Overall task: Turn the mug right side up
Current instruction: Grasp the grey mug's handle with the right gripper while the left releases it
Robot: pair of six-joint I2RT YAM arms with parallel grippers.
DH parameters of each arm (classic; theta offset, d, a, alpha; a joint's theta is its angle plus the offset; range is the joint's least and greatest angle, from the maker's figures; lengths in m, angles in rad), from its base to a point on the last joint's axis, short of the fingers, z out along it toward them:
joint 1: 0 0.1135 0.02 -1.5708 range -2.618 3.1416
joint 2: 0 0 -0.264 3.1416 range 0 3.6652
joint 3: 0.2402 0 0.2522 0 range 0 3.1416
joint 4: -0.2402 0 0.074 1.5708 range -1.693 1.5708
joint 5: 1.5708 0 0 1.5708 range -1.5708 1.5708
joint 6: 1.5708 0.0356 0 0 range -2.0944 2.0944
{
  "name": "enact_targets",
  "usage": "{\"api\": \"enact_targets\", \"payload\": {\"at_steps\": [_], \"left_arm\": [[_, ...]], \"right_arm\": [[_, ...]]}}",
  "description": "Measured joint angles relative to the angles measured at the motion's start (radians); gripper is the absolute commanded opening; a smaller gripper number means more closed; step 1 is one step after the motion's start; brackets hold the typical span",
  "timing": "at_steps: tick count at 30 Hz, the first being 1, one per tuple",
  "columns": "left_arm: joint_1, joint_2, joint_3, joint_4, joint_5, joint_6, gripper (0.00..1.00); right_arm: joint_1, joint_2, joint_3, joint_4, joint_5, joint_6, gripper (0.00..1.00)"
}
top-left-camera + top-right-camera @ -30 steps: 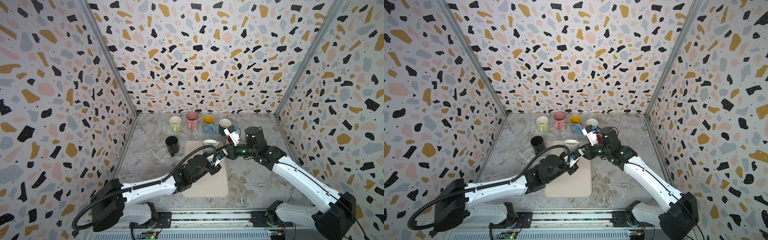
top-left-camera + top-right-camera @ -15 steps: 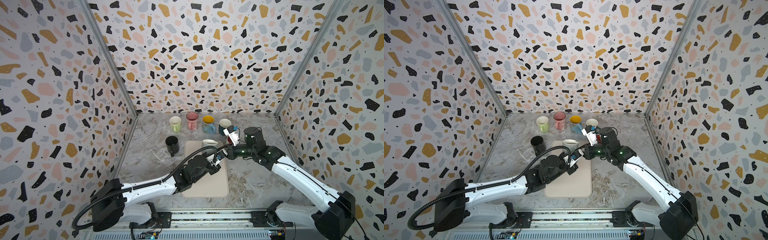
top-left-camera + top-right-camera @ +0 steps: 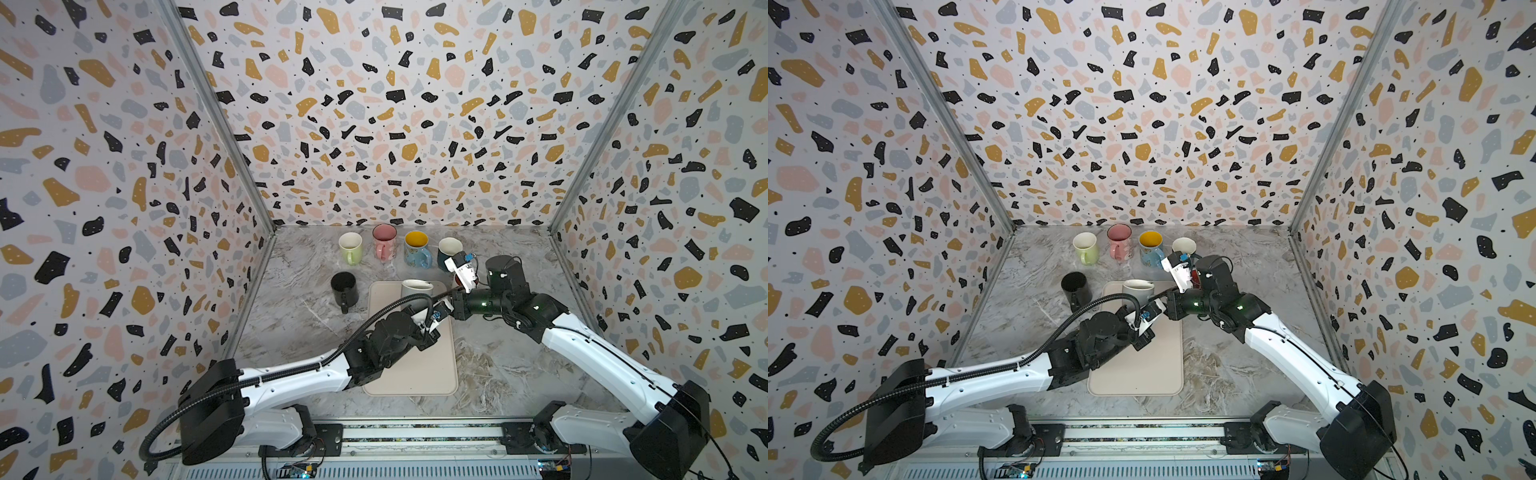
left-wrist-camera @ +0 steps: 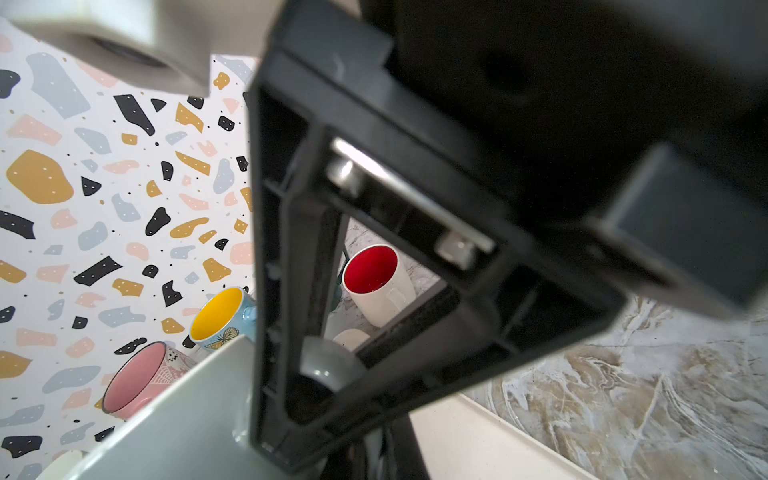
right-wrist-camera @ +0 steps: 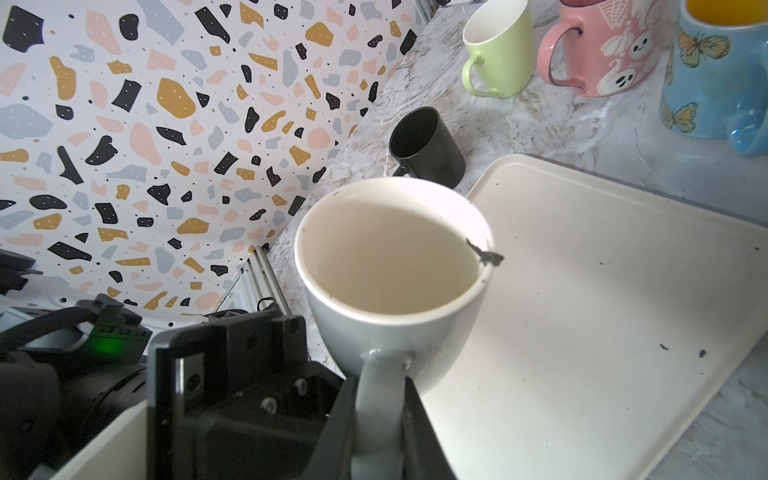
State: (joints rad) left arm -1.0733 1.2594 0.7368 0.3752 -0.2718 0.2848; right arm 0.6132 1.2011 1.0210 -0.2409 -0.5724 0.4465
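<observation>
The grey mug [image 5: 390, 266] stood mouth up at the far end of the cream tray [image 3: 415, 374], its pale inside open to the right wrist camera. Judged from that, the turning itself looked done. The right gripper [image 5: 380, 399] was clamped on the mug's handle, one jaw on each side of the loop. That hold suits a flip, since the handle gives a firm lever and leaves the rim and body free. Whether the base bore fully on the tray could not be told from these views. The left gripper [image 3: 436, 322] lay low over the tray just beside the mug, its jaws closed on nothing that showed, probably placed as a stop or steadying hand and not as a second grip. Behind the tray, a green mug [image 3: 350, 248], a pink mug [image 3: 384, 242] and a blue mug with a yellow inside [image 3: 417, 249] stood upright in a row. A black mug [image 3: 344, 286] stood to the tray's left. All were apart from the work, so releasing the handle looked unobstructed.
</observation>
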Motion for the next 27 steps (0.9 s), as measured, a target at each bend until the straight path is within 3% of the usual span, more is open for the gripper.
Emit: {"api": "enact_targets", "payload": {"at_steps": [9, 19, 27], "left_arm": [[-0.002, -0.013, 0.0, -0.016, -0.011, 0.0, 0.14], [-0.006, -0.071, 0.001, 0.018, -0.047, -0.002, 0.33], [-0.006, -0.097, 0.001, 0.009, -0.052, -0.009, 0.36]], "right_arm": [[0.003, -0.001, -0.005, 0.014, -0.003, 0.021, 0.0], [-0.016, -0.001, -0.051, -0.01, 0.078, 0.026, 0.0], [-0.025, -0.001, -0.058, -0.01, 0.1, 0.038, 0.0]]}}
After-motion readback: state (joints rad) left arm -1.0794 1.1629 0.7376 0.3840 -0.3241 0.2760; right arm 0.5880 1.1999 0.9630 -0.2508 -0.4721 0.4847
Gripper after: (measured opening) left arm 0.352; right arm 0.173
